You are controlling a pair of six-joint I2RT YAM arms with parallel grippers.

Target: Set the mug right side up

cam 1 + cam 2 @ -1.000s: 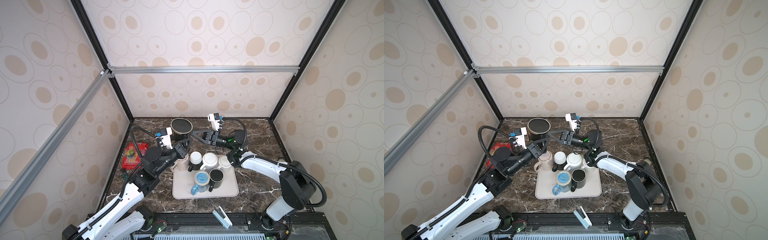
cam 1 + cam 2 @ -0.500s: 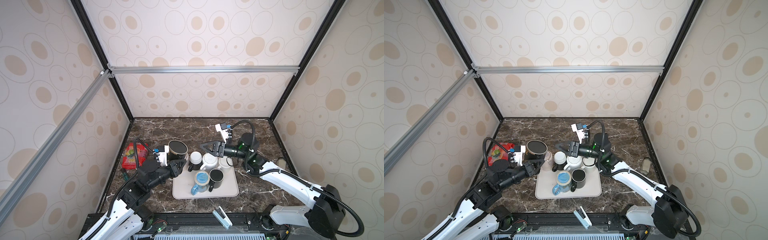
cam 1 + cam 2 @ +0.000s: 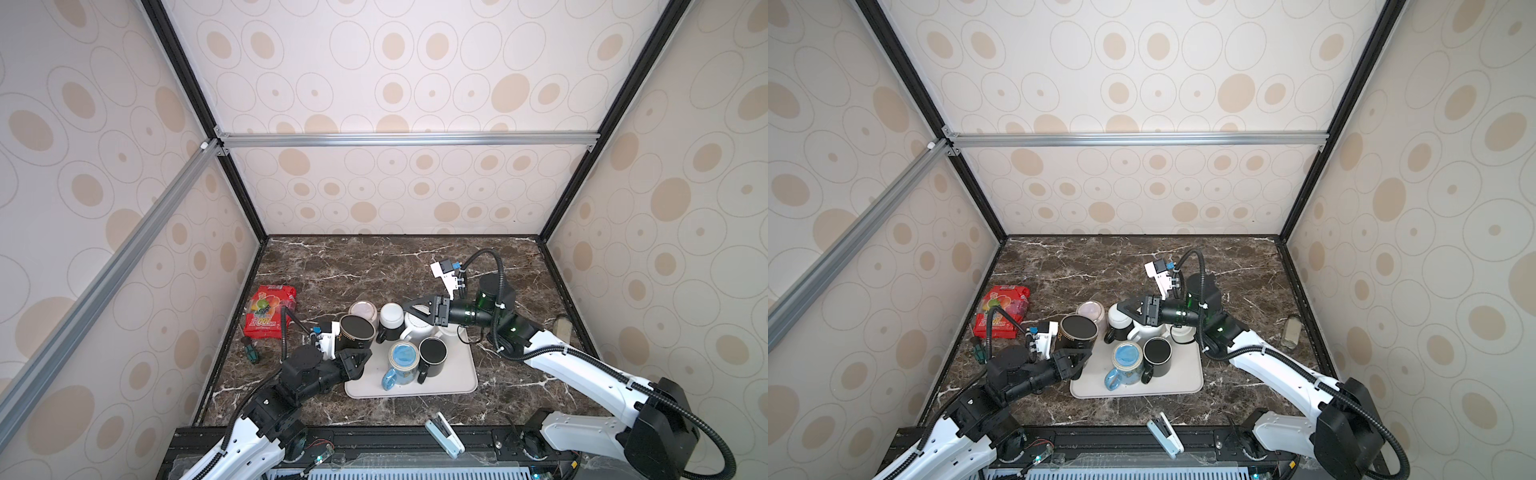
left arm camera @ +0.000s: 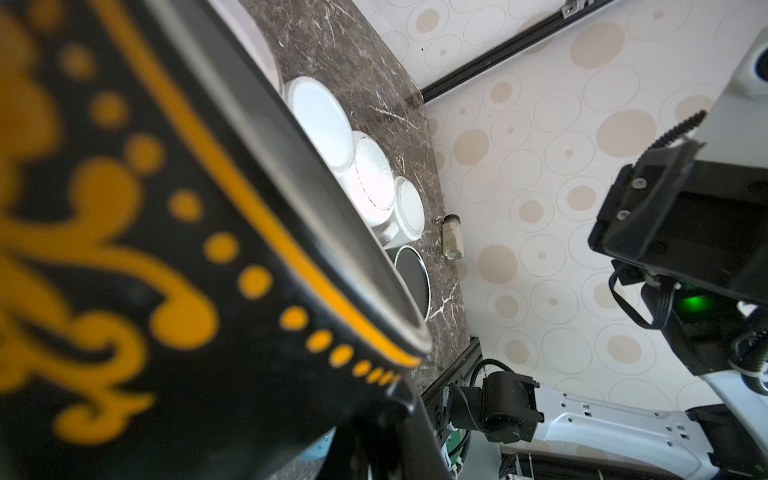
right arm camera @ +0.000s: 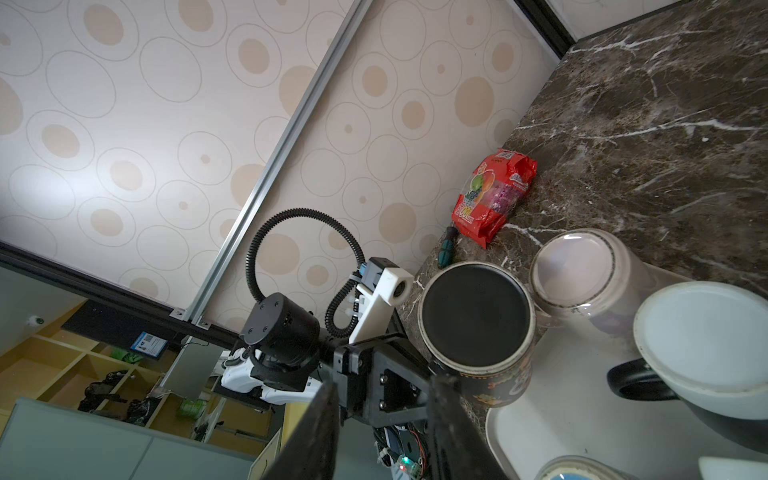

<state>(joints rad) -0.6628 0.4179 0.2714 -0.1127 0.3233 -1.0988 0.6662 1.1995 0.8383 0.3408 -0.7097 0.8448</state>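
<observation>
Both arms point(image 3: 582, 365): white link shells, black joint housings, black corrugated cables looping over wrists. White wrist camera mounts point(image 3: 446, 274) with blue connectors. Black grippers, visible screws. Green LED at right elbow.

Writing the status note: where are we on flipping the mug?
Done: the left gripper has the black and gold mug clamped at the tray's left edge. In hand: the mug's flat base faces up, so it looks upside down and not yet turned. Left: rotate it and set it down. The right gripper hangs over the white mugs, holding nothing.
</observation>
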